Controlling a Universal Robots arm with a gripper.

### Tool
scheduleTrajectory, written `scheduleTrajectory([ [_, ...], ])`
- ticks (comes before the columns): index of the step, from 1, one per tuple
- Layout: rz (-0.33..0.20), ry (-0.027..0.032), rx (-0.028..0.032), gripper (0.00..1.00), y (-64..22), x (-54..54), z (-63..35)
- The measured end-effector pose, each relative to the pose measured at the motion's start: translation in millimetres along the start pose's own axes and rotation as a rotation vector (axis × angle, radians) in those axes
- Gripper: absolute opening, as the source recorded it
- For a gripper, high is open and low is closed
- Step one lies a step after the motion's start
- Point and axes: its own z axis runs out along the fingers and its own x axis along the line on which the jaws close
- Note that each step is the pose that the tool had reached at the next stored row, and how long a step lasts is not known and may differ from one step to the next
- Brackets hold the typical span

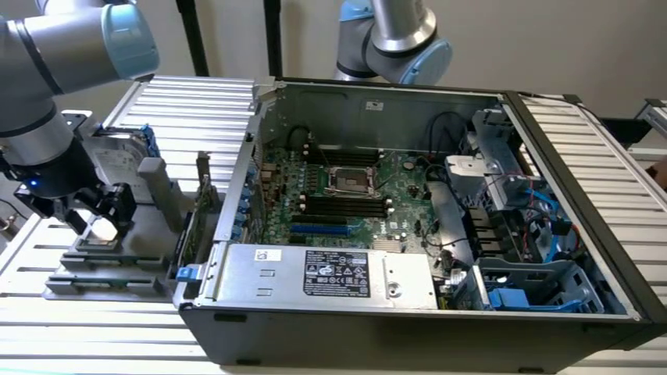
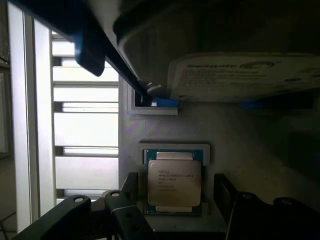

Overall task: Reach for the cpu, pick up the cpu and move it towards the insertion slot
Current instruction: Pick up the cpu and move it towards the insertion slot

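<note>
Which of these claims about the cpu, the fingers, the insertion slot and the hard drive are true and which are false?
1. The cpu lies flat in a holder outside the computer case. True.
2. The gripper is shut on the hard drive. False: its fingers stand open on either side of the cpu.
3. The cpu sits in the insertion slot. False: it is off to the exterior view's left of the case.
4. A Seagate hard drive stands near the cpu's holder. True.

Silvery cpu [image 2: 174, 182] flat in tray [image 2: 150, 150]; insertion slot [image 1: 351, 180] well apart
</note>
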Motion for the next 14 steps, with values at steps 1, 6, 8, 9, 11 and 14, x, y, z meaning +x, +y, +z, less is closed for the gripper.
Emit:
scheduleTrajectory([
  [1,0.0,0.0,0.0006,0.71,0.2,0.0,0.0],
  [6,0.0,0.0003,0.0045,0.71,1.3,-0.1,0.5],
  [8,0.0,0.0004,0.006,0.71,1.6,0.0,0.7],
  [9,0.0,0.0003,0.0068,0.71,1.7,0.0,0.8],
  [11,0.0,0.0004,0.0086,0.71,1.9,-0.1,1.0],
  [14,0.0,0.0006,0.0115,0.71,2.0,0.0,1.2],
])
